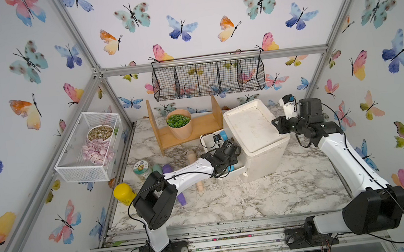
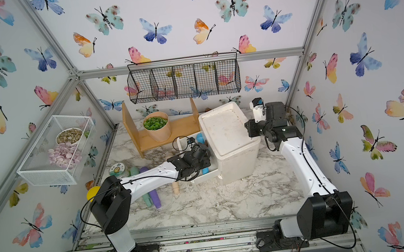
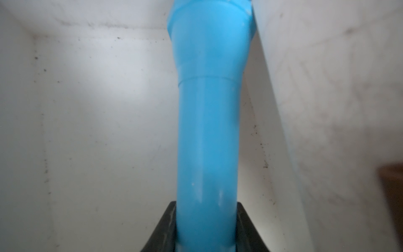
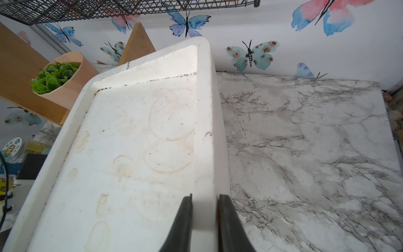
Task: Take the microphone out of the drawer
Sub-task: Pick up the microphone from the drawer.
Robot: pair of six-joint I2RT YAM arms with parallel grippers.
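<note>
Left gripper (image 3: 206, 227) pinches the handle of the blue mic (image 3: 207, 131). The mic is inside the open drawer (image 1: 206, 141), head toward the far end, close along the cabinet (image 4: 130, 141) front. Right gripper (image 4: 205, 197) is clamped on the cabinet's top rim, bracing it.

To do well: lift straight up with a firm grip, and clear the drawer wall before swinging left. The right arm should brace throughout.

Writing: jar (image 1: 141, 167) lid carries a sunflower label; text unreadable.
</note>
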